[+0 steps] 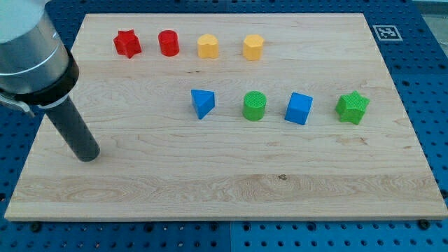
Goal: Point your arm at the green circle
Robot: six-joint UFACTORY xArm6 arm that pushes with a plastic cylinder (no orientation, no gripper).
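The green circle (254, 106) stands on the wooden board (224, 189), a little right of centre, between a blue triangle (202, 103) and a blue cube (299, 108). My tip (87, 155) rests on the board near its left edge, far to the left of the green circle and lower in the view. The rod rises from it toward the view's top left corner.
A green star (352, 107) lies at the right end of the middle row. Along the view's top are a red star (127, 43), a red cylinder (169, 43), a yellow heart block (207, 46) and a yellow hexagon block (253, 47).
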